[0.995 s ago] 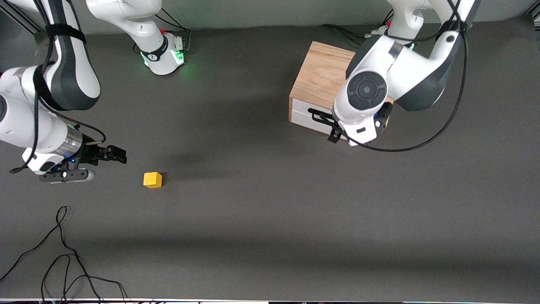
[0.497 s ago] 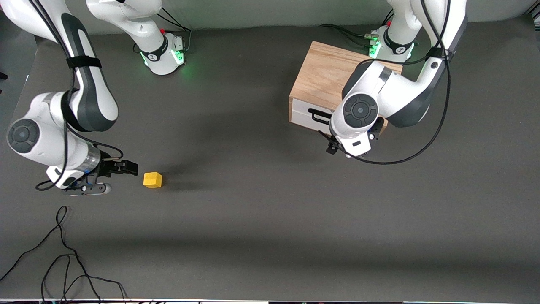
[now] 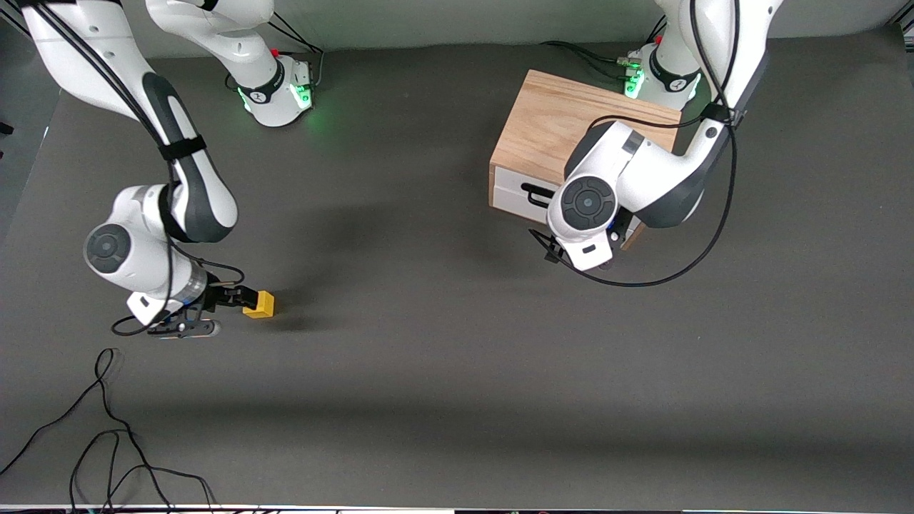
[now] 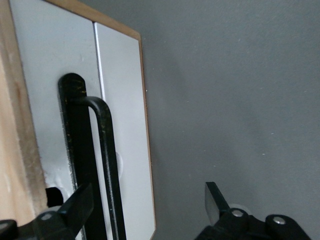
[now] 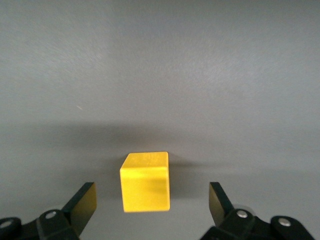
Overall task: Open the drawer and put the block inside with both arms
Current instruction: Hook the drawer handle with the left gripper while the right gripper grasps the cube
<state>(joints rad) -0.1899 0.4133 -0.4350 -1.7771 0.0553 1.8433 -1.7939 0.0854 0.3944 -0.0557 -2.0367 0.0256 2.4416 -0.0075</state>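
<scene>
At lower left of the front view, my right gripper (image 3: 239, 298) gapes above the block (image 3: 258, 305), nothing held; the left gripper (image 4: 145, 210) spreads wide, empty, by the drawer (image 3: 518, 194) handle (image 4: 102, 165).

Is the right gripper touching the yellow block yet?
Apart. The right wrist view shows the right gripper open, with grey table visible between each finger and the block.

- A robotics lab: two white jointed robot arms with dark grey joints, one (image 3: 157, 214) at the 9 o'clock edge and one (image 3: 628, 185) at about 2 o'clock, are bolted to a counter covered in plain dark grey matting (image 3: 443, 371).
- Green status lights glow on both bases.
- Loose thin black cables (image 3: 107, 442) trail at 7 o'clock.
</scene>
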